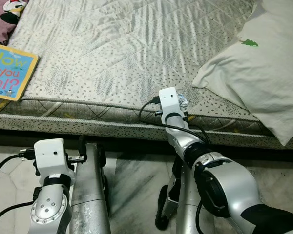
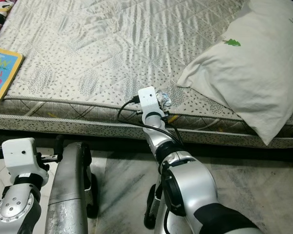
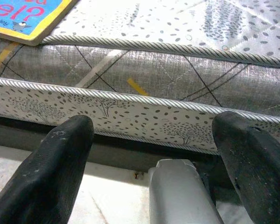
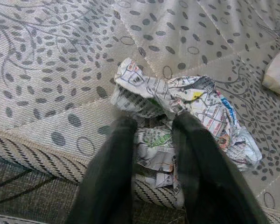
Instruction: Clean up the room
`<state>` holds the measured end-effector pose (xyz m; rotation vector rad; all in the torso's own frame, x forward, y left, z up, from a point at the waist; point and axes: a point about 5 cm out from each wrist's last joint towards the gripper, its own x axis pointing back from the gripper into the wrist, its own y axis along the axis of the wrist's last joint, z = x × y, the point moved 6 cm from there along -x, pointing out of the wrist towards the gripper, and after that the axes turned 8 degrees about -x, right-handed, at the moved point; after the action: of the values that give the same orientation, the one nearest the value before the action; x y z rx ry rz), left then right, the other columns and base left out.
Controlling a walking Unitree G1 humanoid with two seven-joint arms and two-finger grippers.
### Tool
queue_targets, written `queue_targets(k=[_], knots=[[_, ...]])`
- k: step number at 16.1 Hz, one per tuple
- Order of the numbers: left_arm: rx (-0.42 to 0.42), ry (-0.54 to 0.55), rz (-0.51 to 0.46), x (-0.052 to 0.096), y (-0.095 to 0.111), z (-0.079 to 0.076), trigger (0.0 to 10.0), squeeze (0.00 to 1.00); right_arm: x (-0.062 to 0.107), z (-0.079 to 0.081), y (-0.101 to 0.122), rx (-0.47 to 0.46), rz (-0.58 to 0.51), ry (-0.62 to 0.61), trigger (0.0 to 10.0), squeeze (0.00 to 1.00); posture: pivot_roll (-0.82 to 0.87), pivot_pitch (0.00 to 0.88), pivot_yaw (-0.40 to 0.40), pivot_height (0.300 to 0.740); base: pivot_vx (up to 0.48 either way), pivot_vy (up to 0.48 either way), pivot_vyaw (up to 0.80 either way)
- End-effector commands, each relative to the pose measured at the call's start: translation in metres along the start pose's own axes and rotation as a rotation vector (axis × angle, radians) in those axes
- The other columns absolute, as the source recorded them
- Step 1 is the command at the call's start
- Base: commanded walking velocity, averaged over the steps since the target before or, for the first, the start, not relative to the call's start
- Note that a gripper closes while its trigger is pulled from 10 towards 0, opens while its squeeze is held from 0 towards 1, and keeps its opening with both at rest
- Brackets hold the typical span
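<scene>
A crumpled ball of newspaper (image 4: 196,100) lies on the grey patterned mattress (image 1: 117,48), right at its front edge. My right gripper (image 4: 154,120) reaches over that edge, its two black fingers partly open with the paper between them. From the head the paper (image 1: 182,101) peeks out just past the right wrist's white camera block (image 1: 168,101). A colourful children's book (image 1: 7,70) rests on the mattress's left front corner. My left gripper (image 3: 154,135) hangs low in front of the mattress side, open and holding nothing.
A large white pillow (image 1: 263,63) covers the mattress's right side and overhangs the front edge. Pink fabric with a cartoon print (image 1: 7,14) sits at the far left corner. Marble floor (image 1: 136,180) runs below the bed, with my silver legs (image 1: 90,200) standing on it.
</scene>
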<state>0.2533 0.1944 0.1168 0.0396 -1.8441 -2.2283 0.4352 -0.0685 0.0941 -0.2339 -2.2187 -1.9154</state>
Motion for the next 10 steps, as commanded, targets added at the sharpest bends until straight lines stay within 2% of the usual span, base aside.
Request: queue_targets(k=[1, 8, 10], knots=[[0.001, -0.008, 0.014, -0.001, -0.005, -0.001, 10.0, 0.00, 0.001, -0.004, -0.011, -0.018, 0.036, -0.006, 0.0, 0.00, 0.27, 0.251, -0.125, 0.529, 0.000, 0.000, 0.00], [-0.001, -0.010, -0.032, -0.021, 0.003, -0.004, 10.0, 0.00, -0.003, -0.011, 0.000, -0.052, 0.012, -0.002, 0.0, 0.00, 0.26, 0.163, -0.130, 0.529, 0.000, 0.000, 0.00], [0.002, -0.022, -0.058, -0.032, 0.007, -0.009, 10.0, 0.00, -0.004, -0.018, 0.006, -0.082, -0.007, -0.001, 0.0, 0.00, 0.23, 0.119, -0.127, 0.529, 0.000, 0.000, 0.00]])
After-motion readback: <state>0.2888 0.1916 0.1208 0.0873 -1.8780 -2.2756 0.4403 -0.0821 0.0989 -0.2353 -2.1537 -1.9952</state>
